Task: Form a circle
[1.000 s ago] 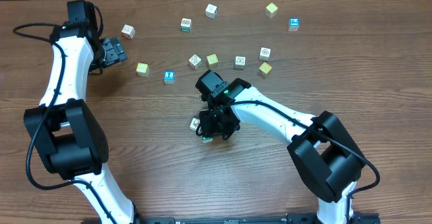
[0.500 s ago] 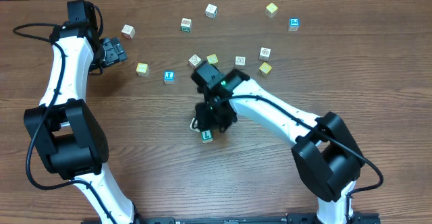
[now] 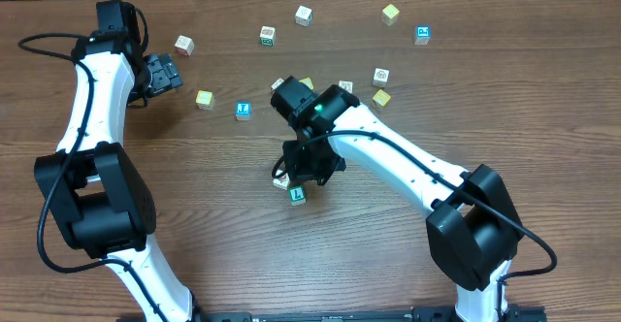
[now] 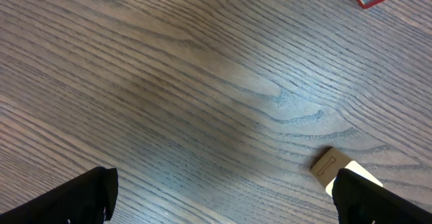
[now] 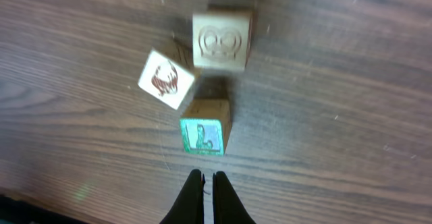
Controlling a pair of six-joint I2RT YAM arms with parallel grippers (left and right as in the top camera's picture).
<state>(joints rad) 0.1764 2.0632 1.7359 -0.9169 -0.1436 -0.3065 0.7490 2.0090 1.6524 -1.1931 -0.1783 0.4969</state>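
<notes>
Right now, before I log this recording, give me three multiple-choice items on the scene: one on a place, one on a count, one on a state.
1. Where is the green-faced cube relative to the right gripper?
A. Between its jaws
B. On the table, just ahead of its fingertips
C. Stacked on another cube

2. How many cubes show in the right wrist view?
A. Two
B. Three
C. Five

3. What state is the right gripper in?
A. Wide open
B. Shut on a cube
C. Shut, holding nothing

Answers:
1 B: the cube lies on the wood beyond the fingertips, with a gap between them.
2 B: a tan cube, a white cube with a red mark, and the green-faced one.
3 C: the fingers meet with nothing between them.
</notes>
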